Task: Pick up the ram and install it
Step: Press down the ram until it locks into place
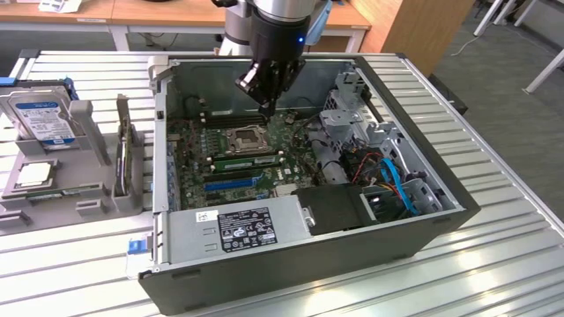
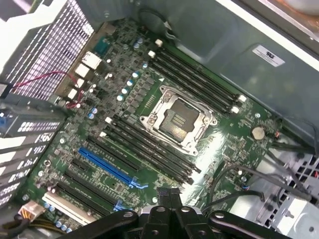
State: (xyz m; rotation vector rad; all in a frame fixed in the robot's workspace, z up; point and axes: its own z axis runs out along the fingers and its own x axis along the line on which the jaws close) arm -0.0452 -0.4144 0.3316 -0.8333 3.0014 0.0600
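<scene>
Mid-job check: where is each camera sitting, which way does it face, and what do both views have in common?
Exterior view: off the arm, raised, looking down into the open computer case on the slatted table; the arm and shut gripper hang over the motherboard.
Wrist view: on the wrist, looking down past the gripper at the motherboard.
Shared: the gripper, the motherboard and its processor socket.

My own arm body covers the back wall of the case (image 1: 168, 86) behind my gripper (image 1: 267, 100). In the wrist view my gripper (image 2: 167, 195) is cut off by the picture's edge, so only its tips and linkage show. The print on the power supply label (image 1: 247, 228), well in front of me, is too small to read. The cables (image 1: 387, 178) beside me vanish under the drive cage.
</scene>
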